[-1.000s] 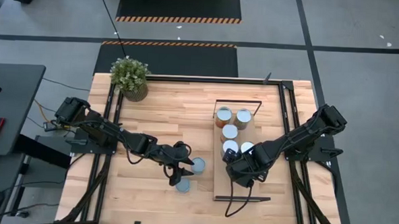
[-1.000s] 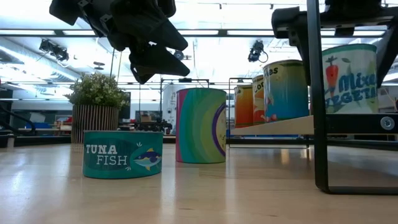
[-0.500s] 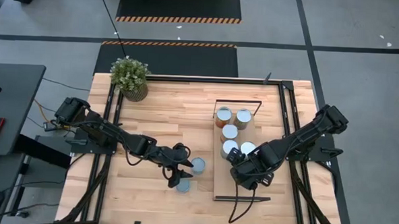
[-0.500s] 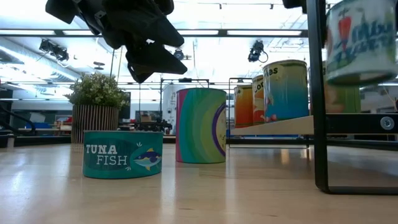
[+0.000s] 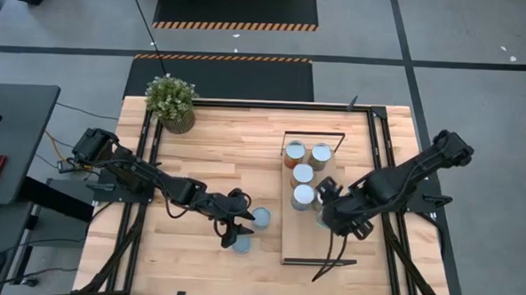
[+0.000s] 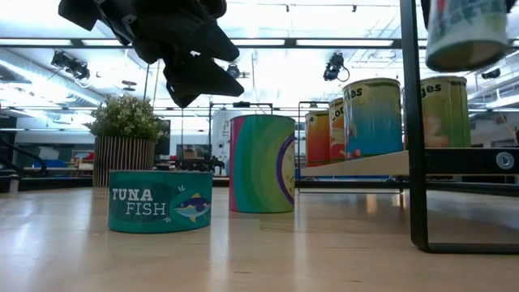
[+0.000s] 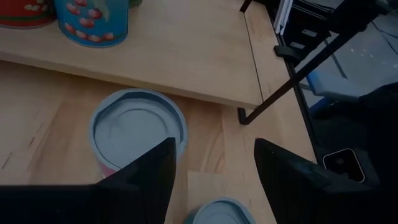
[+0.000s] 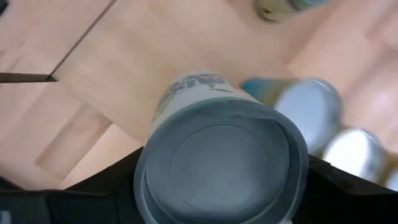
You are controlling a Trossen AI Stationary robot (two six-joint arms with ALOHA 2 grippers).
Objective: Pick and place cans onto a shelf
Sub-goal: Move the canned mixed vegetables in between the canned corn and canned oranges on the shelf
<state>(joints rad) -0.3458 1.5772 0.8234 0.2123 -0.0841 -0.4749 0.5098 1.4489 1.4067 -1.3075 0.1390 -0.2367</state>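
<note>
Pale wood on the surface [image 5: 236, 146], planks with visible grain and a soft sheen. The shelf [image 5: 296, 242] is the same light wood, smooth, edged by a thin matt black metal frame [image 6: 412, 162]. The tuna can [image 6: 160, 201] wears a glossy teal printed label. Beside it, the tall can [image 6: 262, 164] shines too. Dull grey metal lid on the lifted can [image 8: 221, 165]. Matt black fingers [image 7: 146, 180].

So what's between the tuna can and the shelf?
In the low view, a tall green striped can stands between the tuna can and the shelf.
</note>
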